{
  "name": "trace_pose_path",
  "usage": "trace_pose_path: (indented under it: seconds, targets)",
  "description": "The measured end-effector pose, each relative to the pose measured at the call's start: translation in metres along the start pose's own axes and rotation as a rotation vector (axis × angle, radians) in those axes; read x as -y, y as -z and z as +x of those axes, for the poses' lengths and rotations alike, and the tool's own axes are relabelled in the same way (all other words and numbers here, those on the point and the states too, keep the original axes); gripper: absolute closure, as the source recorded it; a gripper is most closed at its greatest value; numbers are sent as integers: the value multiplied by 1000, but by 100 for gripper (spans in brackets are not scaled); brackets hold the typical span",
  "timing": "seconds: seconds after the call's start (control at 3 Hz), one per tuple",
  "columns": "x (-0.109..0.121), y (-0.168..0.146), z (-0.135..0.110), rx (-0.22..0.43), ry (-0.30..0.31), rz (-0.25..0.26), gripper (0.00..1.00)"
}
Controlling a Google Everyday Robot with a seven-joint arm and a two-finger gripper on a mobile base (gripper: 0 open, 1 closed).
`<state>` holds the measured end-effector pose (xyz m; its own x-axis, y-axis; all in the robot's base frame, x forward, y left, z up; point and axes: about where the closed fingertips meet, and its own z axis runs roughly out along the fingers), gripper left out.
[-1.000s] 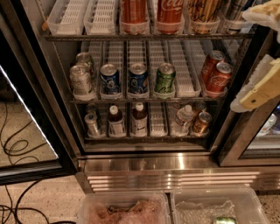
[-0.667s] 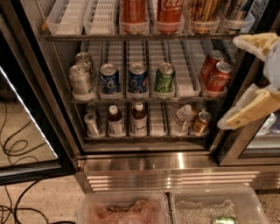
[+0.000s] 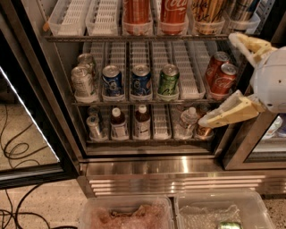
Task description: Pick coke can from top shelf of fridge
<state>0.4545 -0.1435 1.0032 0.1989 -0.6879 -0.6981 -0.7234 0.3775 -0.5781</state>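
Now: fridge (image 3: 170, 167) door open, pincer (image 3: 216, 80) spread wide at the right.
From the left, the top shelf (image 3: 89, 38) carries white slatted trays, then an orange-red can (image 3: 136, 13). Just beside that stands the coke can (image 3: 173, 14): upright, red, white Coca-Cola script partly showing, its top cut off at the picture's edge, sitting behind a clear front stop. Further right, the pincer hovers in front of the shelf below, cream fingers (image 3: 230, 114) released and well apart, gripping nothing.
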Motion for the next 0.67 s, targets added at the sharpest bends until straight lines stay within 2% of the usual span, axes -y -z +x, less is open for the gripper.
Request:
trace_pose_path:
  seconds: [0.33, 0.67]
  targets:
    - [0, 0, 0, 0, 0, 0, 0]
    - [3, -5, -8, 50, 21, -7, 0]
